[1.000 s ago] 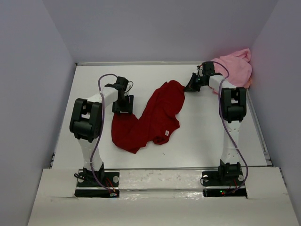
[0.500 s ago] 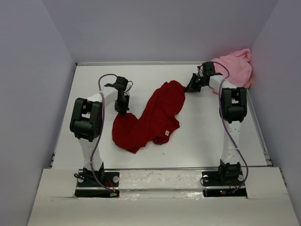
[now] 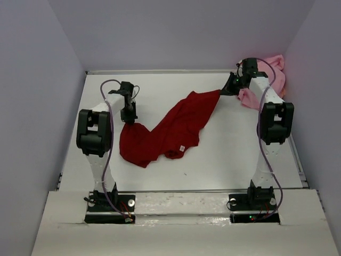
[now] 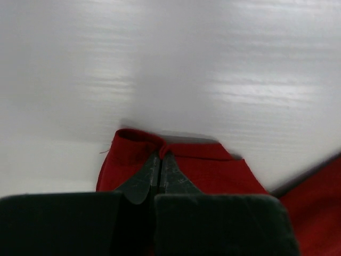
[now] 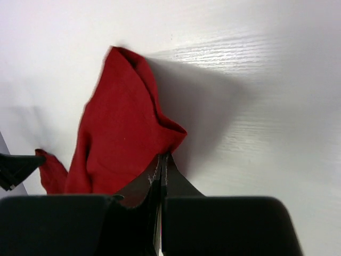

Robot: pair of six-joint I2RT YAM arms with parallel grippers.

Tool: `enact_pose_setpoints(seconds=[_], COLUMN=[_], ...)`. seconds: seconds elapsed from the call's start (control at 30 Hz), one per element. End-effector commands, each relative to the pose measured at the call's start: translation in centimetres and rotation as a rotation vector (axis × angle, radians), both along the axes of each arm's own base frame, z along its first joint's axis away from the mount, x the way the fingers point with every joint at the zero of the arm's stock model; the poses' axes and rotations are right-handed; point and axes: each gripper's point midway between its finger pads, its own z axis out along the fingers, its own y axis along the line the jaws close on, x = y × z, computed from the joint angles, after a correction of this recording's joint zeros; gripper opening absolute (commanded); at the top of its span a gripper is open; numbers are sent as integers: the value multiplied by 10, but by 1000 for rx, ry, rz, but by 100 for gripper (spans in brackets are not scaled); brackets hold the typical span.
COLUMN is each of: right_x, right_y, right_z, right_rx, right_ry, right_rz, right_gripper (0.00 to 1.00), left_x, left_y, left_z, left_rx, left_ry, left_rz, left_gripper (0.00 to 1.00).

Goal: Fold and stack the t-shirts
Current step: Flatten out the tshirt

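- Step in hand: spreading the red shirt (image 3: 170, 130) flat; no fold made yet.
- Left pincer (image 4: 161, 159) is clamped on one edge of it, and right pincer (image 5: 162, 158) is clamped on the far corner.
- The cloth runs diagonally between them, its middle bunched on the tabletop (image 3: 234, 149).
- Pink shirt (image 3: 269, 74) is heaped in the far right corner.
- Next, probably: pull the grips apart until taut, then lay it flat.

One t-shirt (image 3: 176, 128) centre, other t-shirt (image 3: 277, 74) far right.

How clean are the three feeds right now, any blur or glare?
Left wrist: table smeared by blur, bright glare patch at right. Right wrist: sharper, red shirt throws a shadow on the table. Top external: evenly lit, sharp.
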Motion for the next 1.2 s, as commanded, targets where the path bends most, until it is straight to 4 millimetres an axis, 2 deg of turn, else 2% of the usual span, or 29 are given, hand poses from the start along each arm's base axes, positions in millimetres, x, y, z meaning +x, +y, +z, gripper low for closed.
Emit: enact_pose_setpoints(seconds=[0.0,0.03,0.13,0.23,0.33,0.5,0.73,0.87,0.97,1.1,1.13,1.17], right_x=[-2,-7,-16,-27,-36,-47,-54,-57,-60,-66,-65,-65], right_y=[-37,-45,-50,-55,-61,-64,-61,-60,-59,-60,-60,-61], right_z=[67,68,64,57,50,46,43,38,33,20,19,12], right_rx=[-44,-51,-59,-67,-77,-78,-64,-59,-52,-57,-58,-61], right_ry=[-112,-109,-93,-67,-45,-26,-8,5,23,63,63,76], right_rz=[-52,-62,-61,-66,-77,-81,-77,-72,-71,-78,-79,-79], right_gripper=[0,0,0,0,0,0,0,0,0,0,0,0], left_x=[33,36,47,51,51,51,49,54,54,47,40,36], left_y=[45,49,66,77,105,134,132,130,127,120,115,108], left_z=[29,32,40,41,45,51,44,54,57,59,54,60], left_rx=[32,22,17,31,28,-4,-54,-71,-81,-112,-126,-132], left_ry=[-91,-102,-131,-135,-152,-174,-154,-183,-186,-184,-167,-176], left_rz=[139,159,203,226,293,376,372,366,357,337,331,316], left_gripper=[0,0,0,0,0,0,0,0,6,8,8,5])
